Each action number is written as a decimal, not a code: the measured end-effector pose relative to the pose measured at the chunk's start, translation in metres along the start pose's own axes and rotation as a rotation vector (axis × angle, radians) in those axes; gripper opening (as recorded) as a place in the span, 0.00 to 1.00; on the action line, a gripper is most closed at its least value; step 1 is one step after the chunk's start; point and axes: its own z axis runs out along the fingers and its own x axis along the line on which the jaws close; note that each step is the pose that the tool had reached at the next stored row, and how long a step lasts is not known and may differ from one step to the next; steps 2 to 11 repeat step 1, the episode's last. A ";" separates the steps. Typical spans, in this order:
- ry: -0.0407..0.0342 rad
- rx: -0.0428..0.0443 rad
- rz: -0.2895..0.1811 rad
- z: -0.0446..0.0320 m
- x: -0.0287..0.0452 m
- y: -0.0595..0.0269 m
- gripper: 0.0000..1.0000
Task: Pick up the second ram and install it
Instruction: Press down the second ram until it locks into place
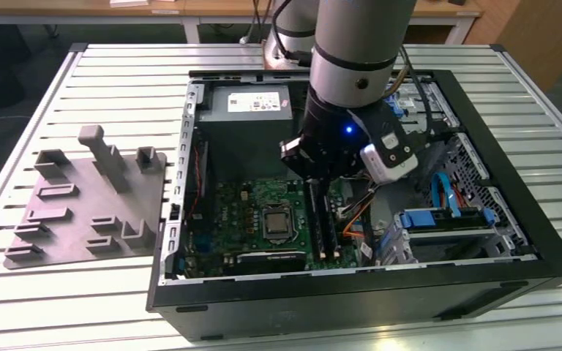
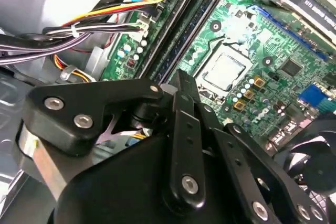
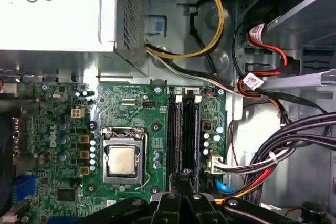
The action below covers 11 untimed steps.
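- Slatted metal table carries an open computer case lying on its side, with a grey fixture plate just beside it on the exterior view's left.
- Gripper is down inside the case, directly over the memory slots beside the processor socket.
- Fingers are drawn close together, with no gap visible at the tips.
- Second ram appears to stand in the slot farther from the socket, with the tips at one end of it. Whether it is fully seated cannot be told, nor whether the tips pinch its top edge or merely bear on it.
- Handling, as judged: the stick is light, thin and stiff along its length, but fragile to twist and side load. Chips and contact edge should not take force.
- Hold point, as judged: the bare long top edge, or the flat faces near that edge, gripped squarely so that any load runs straight down into the slot.
- Room is tight. The neighbouring slot lies just beside, and a cable bundle lies near on the side away from the socket.
- Power supply stands beyond the far slot ends. Open room lies straight up and out of the case.
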 end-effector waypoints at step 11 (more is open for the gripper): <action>0.0000 0.0000 0.000 0.0000 0.0000 0.0000 0.11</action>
